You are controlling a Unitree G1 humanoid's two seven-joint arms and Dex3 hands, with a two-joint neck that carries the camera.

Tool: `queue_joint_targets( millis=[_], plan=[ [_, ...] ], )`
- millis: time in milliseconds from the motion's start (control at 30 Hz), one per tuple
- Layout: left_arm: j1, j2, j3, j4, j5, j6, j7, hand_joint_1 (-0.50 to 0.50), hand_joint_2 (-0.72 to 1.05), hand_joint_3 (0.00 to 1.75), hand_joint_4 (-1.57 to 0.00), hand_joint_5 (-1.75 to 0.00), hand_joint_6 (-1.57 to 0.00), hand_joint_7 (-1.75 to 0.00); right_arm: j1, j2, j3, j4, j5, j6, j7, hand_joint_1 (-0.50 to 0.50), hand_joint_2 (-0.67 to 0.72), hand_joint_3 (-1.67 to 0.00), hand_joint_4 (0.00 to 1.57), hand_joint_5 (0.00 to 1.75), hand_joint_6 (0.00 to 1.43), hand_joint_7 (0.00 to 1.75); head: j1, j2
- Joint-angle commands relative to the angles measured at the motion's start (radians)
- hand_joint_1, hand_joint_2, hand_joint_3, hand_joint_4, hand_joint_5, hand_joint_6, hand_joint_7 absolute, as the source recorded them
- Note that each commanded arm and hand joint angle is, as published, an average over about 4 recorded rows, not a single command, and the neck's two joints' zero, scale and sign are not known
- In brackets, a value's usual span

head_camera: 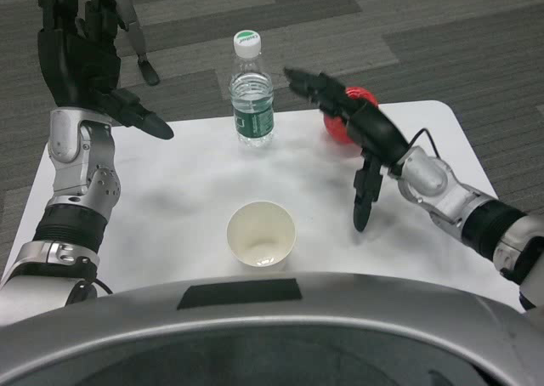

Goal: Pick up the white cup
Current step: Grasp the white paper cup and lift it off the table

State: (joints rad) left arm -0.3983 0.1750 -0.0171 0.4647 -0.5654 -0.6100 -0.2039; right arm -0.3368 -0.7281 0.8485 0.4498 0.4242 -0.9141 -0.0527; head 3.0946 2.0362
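1. My left hand (81,59) is raised in the upper left of the frame, above the far left edge of the table (170,199). Its fingers are spread and it holds nothing; one digit juts out to the right over the tabletop.
2. Behind that hand, on the grey carpet (442,37) at the top left, a thin dark leg or stand (140,50) shows; I cannot tell what it belongs to.
3. The cup (261,235) stands upright in the lower centre of the frame, near the table's front edge, its mouth facing up and its inside bare. Neither of my hands touches it.
4. The bottle (252,88) stands upright in the upper centre, at the table's far edge, straight behind the cup and well apart from it. It is clear, with a white cap and a green label.
5. My right hand (353,127) hovers right of centre, open with fingers apart, gripping nothing. Some fingers reach toward the bottle without touching it; another points down at the table to the right of the cup.
6. A red thing (340,131) sits behind my right hand, mostly hidden by it.
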Motion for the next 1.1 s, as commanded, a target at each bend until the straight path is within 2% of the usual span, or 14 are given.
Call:
queue_joint_targets(
  millis=[33,200,400,767,1000,1100],
  plan=[
    [-0.014,0.02,-0.005,0.012,-0.001,0.013,-0.002,-0.39,-0.64,0.09,0.0,-0.21,0.0,-0.38,-0.014,-0.028,0.091,-0.002,0.005,0.008,-0.001,-0.43,0.65,-0.08,0.03,0.29,0.0,0.19,-0.003,-0.001],
    [-0.023,0.034,-0.019,0.027,-0.003,0.023,-0.002,-0.39,-0.64,0.09,0.0,-0.21,0.0,-0.4,-0.028,-0.017,0.176,0.016,0.005,0.009,0.011,-0.45,0.66,-0.08,0.03,0.29,0.0,0.19,-0.026,-0.009],
    [-0.044,0.057,-0.068,0.065,-0.034,0.035,-0.006,-0.39,-0.64,0.09,0.0,-0.21,0.0,-0.37,-0.017,0.009,0.2,0.033,0.005,0.016,0.03,-0.42,0.66,-0.08,0.03,0.29,0.0,0.17,-0.047,-0.028],
    [-0.079,0.107,-0.15,0.094,-0.085,0.035,-0.015,-0.39,-0.64,0.09,0.0,-0.21,0.0,-0.4,-0.042,0.107,0.209,0.143,0.004,0.017,0.093,-0.42,0.66,-0.08,0.04,0.29,0.0,0.21,-0.079,-0.029],
    [-0.096,0.129,-0.194,0.111,-0.119,0.035,-0.019,-0.39,-0.64,0.09,0.0,-0.21,0.0,-0.4,-0.059,0.139,0.258,0.178,0.005,0.023,0.119,-0.42,0.66,-0.08,0.06,0.29,0.0,0.21,-0.089,-0.031],
    [-0.099,0.137,-0.21,0.112,-0.131,0.034,-0.02,-0.39,-0.64,0.09,0.0,-0.21,0.0,-0.37,-0.064,0.146,0.265,0.176,0.005,0.057,0.174,-0.42,0.66,-0.08,0.05,0.36,0.0,0.21,-0.095,-0.035]
  ],
)
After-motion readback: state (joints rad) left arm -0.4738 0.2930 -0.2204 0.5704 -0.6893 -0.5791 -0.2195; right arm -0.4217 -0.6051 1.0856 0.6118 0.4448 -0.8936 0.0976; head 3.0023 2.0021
